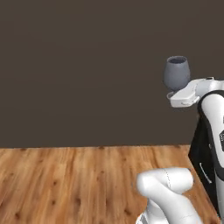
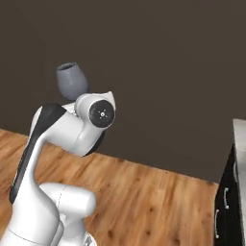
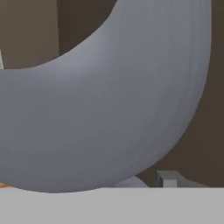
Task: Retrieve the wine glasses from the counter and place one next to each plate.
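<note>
One wine glass (image 1: 177,72) is up in the air with the arm, bowl upright above the white hand. Fingers (image 3: 167,178) barely show at the bottom of the hand view, one grey tip beside the big grey bowl that sits right against the camera. The grasp itself is hidden by the hand in both base views, but with the glass riding above the hand and clear of any support, the fingers are probably clamped on the stem below the bowl. The bowl looks like the wider, rounder one, though I can't compare.

Outward from there: the hand is held high, the glass is set against a plain dark brown wall (image 1: 87,65), and the wooden floor (image 1: 65,183) lies far below. At the right edge of the right base view there is a strip of pale desk top (image 2: 240,144) over black drawers (image 2: 226,202) with silver handles, well apart from the glass.

Progress, as a judgement: pick-up of this glass is done and it is mid-carry. Placement isn't done, since the glass is still high and no plate is near it. Left to do: bring this glass to a plate, set it down upright beside it, let go, then fetch the other glass and place it by the other plate. Whether the other glass is already placed, can't tell. Roughly a quarter in, if this is the first glass.
</note>
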Motion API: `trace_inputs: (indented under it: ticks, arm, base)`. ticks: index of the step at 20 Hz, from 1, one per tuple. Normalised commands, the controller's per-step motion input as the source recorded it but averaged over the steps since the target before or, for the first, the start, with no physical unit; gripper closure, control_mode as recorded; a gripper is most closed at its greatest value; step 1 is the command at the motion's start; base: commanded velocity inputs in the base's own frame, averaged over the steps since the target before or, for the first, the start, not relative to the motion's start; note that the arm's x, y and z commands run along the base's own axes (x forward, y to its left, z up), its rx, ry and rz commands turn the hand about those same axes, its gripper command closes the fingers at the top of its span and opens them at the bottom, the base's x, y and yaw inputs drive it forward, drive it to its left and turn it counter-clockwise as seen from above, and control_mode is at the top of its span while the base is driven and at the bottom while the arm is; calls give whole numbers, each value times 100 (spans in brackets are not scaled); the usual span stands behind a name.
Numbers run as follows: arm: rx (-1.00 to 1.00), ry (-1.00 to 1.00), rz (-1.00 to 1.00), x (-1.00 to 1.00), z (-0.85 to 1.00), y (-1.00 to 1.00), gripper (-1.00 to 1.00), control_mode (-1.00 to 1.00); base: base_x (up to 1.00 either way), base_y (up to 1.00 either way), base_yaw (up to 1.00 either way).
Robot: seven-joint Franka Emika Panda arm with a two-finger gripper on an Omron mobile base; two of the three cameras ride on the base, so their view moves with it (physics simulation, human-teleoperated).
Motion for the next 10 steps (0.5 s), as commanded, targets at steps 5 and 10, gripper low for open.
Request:
trace_inputs:
  ticks: [5, 10]
  arm:
    - [0, 0, 0, 0, 0, 0, 100, 100]
    - [0, 0, 0, 0, 0, 0, 100, 100]
  base:
    - [98, -1, 68]
    - [99, 0, 68]
